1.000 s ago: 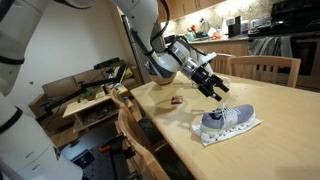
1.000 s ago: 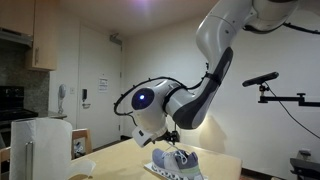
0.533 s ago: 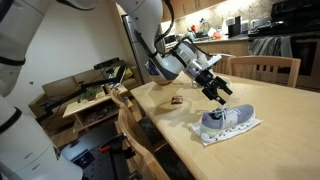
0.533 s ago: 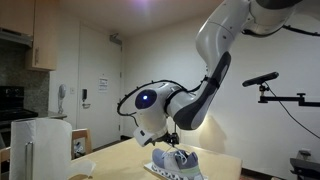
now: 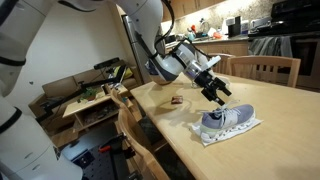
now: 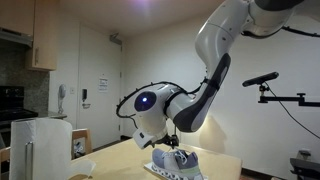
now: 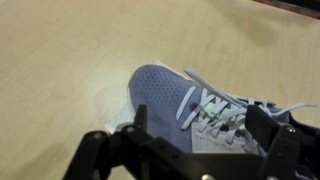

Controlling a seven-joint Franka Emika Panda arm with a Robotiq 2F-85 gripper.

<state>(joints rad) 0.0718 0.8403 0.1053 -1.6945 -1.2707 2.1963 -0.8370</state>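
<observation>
Wrist view: a grey-blue shoe (image 7: pixel 190 110) with white laces fills the middle of the frame, toe toward the upper left, heel running off the right edge; its long axis lies nearly level across the picture, tilting slightly down to the right. Both black fingers (image 7: pixel 138 125) stand wide open and empty at the bottom of the frame, one by the toe end and one over the laces near the collar; the gap between them runs roughly along the shoe's length, not across its width. In an exterior view the shoe (image 5: pixel 228 120) sits right of centre on a white sheet (image 5: pixel 205 138) on the wooden table (image 5: pixel 285 125); the fingers (image 5: pixel 220 96) hang just above it, toward its upper left, apart from it as far as can be told. Left of that lies a small brown thing (image 5: pixel 176 100), well apart; a chair (image 5: pixel 265 68) stands behind, at upper right.
</observation>
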